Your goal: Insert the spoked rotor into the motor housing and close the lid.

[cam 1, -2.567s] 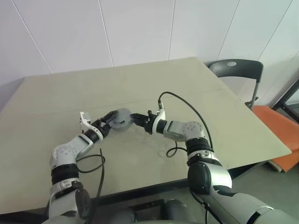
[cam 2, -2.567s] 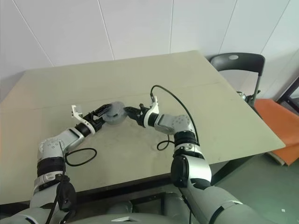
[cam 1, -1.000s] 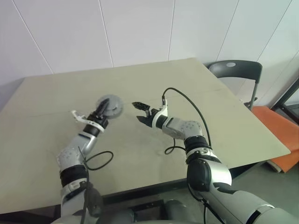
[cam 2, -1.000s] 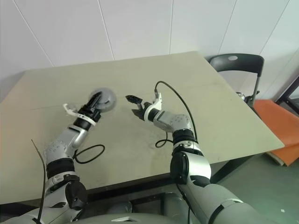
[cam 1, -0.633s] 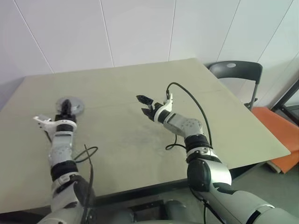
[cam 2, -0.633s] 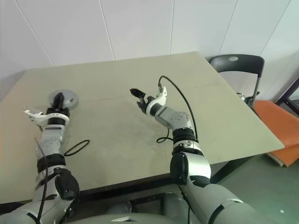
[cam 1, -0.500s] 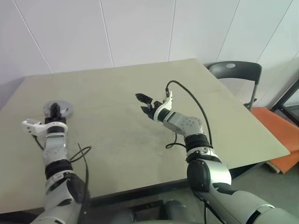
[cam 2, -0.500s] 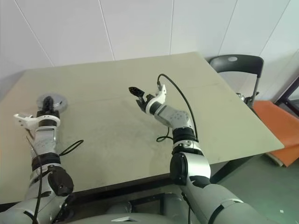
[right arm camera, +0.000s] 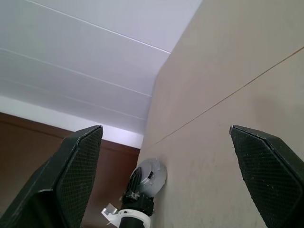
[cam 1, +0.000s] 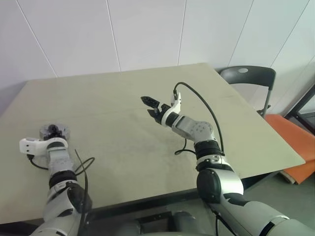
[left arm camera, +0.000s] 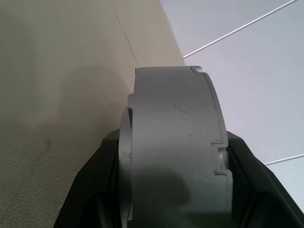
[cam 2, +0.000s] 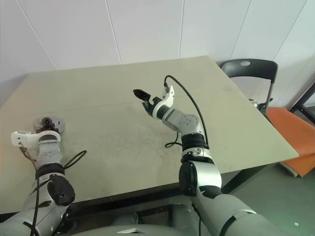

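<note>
One round grey metal assembly, the motor housing [cam 1: 55,131], now sits at the far left of the head views, low beside the left edge of the pale beige bench [cam 1: 123,98]. A second ago it was held nearer the middle of the frame, close to the right arm; the left arm has since swung it out and down toward the bench's left margin. The left gripper [cam 1: 54,133] has its black fingers [left arm camera: 90,190] part-closed on both sides of the housing, and the left wrist view shows the thick grey rim lying flat between them, close above or on the bench. I cannot tell whether the spoked rotor is inside, nor whether the lid is seated, since only the grey outer face and rim show.

Moving right, the middle of the bench lies between the arms. Above centre, the right gripper [cam 1: 151,107] has risen slightly, its black fingers [right arm camera: 76,166] spread wide and holding nothing.

By my judgement the two-handed joining is over and the left arm is setting the unit aside.
</note>
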`<control>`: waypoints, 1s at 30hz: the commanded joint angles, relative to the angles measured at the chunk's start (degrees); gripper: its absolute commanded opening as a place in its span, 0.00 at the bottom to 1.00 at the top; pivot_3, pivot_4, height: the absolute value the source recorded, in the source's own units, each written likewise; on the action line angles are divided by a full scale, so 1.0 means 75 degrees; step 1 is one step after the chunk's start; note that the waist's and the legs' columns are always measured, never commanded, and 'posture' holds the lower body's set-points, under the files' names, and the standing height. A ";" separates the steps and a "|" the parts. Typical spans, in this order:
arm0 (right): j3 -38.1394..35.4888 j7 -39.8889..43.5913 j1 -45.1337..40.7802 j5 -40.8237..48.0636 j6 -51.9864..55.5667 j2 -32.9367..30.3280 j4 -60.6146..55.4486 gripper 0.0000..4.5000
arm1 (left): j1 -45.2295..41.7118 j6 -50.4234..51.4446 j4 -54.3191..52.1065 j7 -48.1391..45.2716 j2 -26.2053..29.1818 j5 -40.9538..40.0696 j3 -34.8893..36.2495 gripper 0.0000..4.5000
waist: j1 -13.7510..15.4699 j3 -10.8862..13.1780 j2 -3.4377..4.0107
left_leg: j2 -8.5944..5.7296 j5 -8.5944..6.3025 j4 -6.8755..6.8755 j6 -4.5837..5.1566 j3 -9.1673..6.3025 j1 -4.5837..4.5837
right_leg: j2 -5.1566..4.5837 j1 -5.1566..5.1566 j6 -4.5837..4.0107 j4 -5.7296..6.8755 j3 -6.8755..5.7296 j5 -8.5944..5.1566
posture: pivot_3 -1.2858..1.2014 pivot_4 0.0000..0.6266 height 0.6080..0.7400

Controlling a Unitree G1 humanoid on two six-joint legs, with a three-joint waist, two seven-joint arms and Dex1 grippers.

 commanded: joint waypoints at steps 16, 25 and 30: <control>0.0097 0.0085 -0.0187 -0.0187 -0.0205 0.0270 0.0231 1.00 | 0.2965 0.3609 -0.6746 0.4917 -0.2776 -0.0763 -0.1293 0.99 | -0.0006 -0.0107 0.0057 | -0.0001 -0.0011 -0.0024 0.0016 0.0016 0.0129 | 0.0000 0.0136 0.0007 -0.0032 0.0013 -0.0004 | 0.52 0.00 1.00; 0.1948 0.0271 0.0152 -0.2452 -0.1720 -0.0234 -0.0247 1.00 | 0.3063 0.4372 -0.7784 0.0700 -0.0156 0.0775 -0.4435 0.99 | 0.0158 -0.0065 0.0065 | 0.0017 -0.0009 0.0062 0.0017 -0.0005 0.0121 | 0.0096 0.0168 -0.0013 -0.0027 -0.0031 -0.0019 | 0.52 0.00 1.00; 0.2907 0.0842 0.0722 -0.3537 -0.2630 -0.0871 -0.1189 1.00 | 0.2285 0.2221 -0.6293 -0.1693 0.0751 0.2214 -0.5011 0.99 | 0.0152 -0.0032 0.0118 | 0.0039 -0.0006 0.0065 0.0011 0.0005 0.0165 | 0.0114 0.0205 -0.0028 -0.0032 -0.0017 -0.0028 | 0.52 0.00 1.00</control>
